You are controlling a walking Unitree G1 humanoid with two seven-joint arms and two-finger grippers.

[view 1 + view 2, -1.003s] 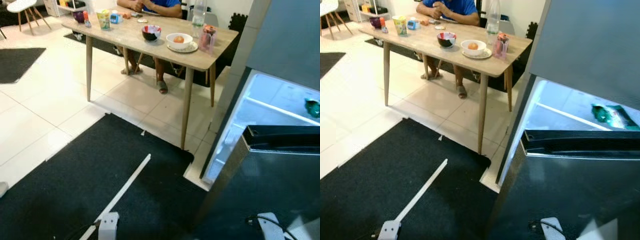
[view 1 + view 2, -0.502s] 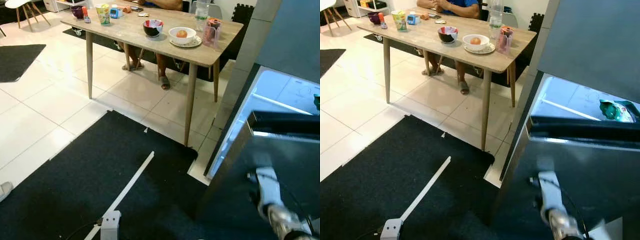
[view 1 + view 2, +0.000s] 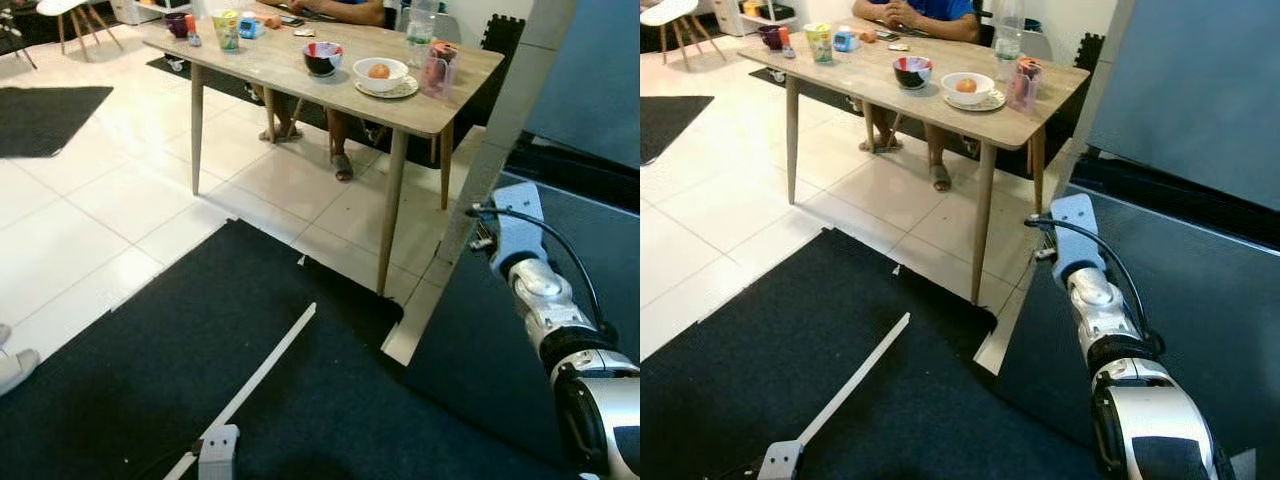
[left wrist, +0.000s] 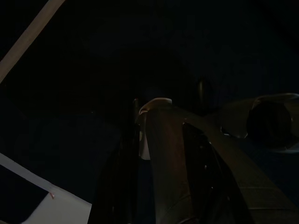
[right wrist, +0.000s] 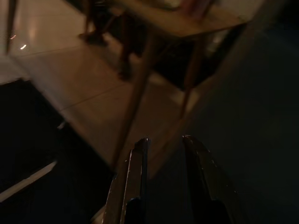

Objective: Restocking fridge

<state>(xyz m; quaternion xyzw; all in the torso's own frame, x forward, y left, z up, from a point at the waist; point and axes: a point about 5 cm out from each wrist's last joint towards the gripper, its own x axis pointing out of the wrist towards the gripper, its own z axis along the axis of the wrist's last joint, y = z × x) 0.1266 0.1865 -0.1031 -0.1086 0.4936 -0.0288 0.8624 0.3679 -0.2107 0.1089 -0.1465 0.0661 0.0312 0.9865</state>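
- Head views: your right arm is stretched forward, its wrist against the dark, flat fridge door [image 3: 1200, 290], which stands just right of the light wooden worktop [image 3: 930, 85]. You reach it with this arm; the door's long edge runs upright.
- Right wrist view: the right pincer [image 5: 163, 154] has its two black fingers slightly apart, gripping nothing, beside the door's edge.
- Left wrist view: dark; I cannot tell the left pincer's [image 4: 159, 140] state.

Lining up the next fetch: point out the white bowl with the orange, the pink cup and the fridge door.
white bowl [image 3: 967, 88], right eye view, its side wall.
pink cup [image 3: 1022, 87], right eye view, mid body.
fridge door [image 3: 1220, 300], right eye view, dark front panel.
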